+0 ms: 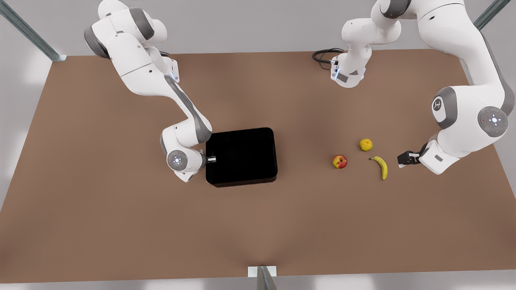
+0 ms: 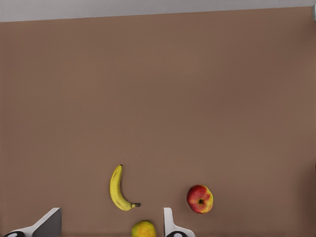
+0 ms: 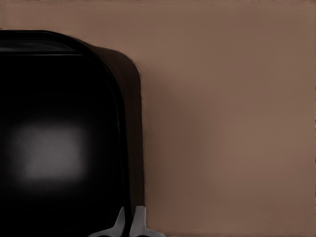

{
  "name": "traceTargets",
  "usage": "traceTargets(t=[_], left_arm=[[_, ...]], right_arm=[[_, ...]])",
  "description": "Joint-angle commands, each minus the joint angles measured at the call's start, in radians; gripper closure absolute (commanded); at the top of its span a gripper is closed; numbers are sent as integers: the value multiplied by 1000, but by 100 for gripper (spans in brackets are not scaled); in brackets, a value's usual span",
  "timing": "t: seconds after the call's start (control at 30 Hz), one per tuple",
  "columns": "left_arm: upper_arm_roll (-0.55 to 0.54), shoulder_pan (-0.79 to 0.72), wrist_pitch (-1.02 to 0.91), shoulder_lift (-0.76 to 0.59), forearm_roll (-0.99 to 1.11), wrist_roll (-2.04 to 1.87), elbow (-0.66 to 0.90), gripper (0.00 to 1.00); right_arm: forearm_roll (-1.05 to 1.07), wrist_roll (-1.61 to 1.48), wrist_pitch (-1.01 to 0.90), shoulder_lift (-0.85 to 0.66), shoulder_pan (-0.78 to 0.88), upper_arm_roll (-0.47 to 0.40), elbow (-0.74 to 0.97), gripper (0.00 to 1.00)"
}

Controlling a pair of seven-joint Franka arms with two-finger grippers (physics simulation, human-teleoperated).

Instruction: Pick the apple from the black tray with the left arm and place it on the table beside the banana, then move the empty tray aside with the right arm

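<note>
Brown and plain, the flat tabletop [image 1: 121, 225] carries everything you see in the front view. A glossy black rectangular tray with rounded corners [image 1: 242, 155] lies near the table's middle, its floor bare. At the tray's edge on the front view's left, your right gripper [image 1: 212, 159] meets the rim, its white arm reaching in from the far left corner. Toward the front view's right, well apart from the tray, the small red apple with a yellow patch [image 1: 340, 161] rests on the table, near the small curved yellow banana with dark tips [image 1: 381, 166]. A round bumpy yellow fruit [image 1: 366, 144] sits just beyond both. Your left gripper [image 1: 404, 158] hangs near the banana, on the side away from the apple, holding nothing.

Left wrist view: your two pale fingers [image 2: 170, 224] stand wide apart and empty. Banana [image 2: 117, 188], apple [image 2: 200, 199] and bumpy fruit [image 2: 143, 229] lie separate on the table, none touching.

Right wrist view: your fingertips [image 3: 139, 222] are drawn together on the thin wall of the black tray [image 3: 59, 148], one tip inside the rim and one outside, about midway along the tray's side.
</note>
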Motion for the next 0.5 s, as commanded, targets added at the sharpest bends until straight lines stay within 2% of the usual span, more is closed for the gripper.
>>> traceTargets(t=[0.0, 0.2, 0.3, 0.47], left_arm=[[0, 0, 0, -1, 1, 24, 1, 0], [0, 0, 0, 0, 1, 23, 1, 0], [0, 0, 0, -1, 1, 24, 1, 0], [0, 0, 0, 0, 1, 24, 1, 0]], right_arm=[[-2, -69, -15, -12, -1, -1, 11, 82], [-1, -83, -116, -78, -33, -5, 46, 85], [-1, -144, -246, -78, -75, -17, 137, 85], [-11, -272, -372, -87, -92, -128, 229, 85]])
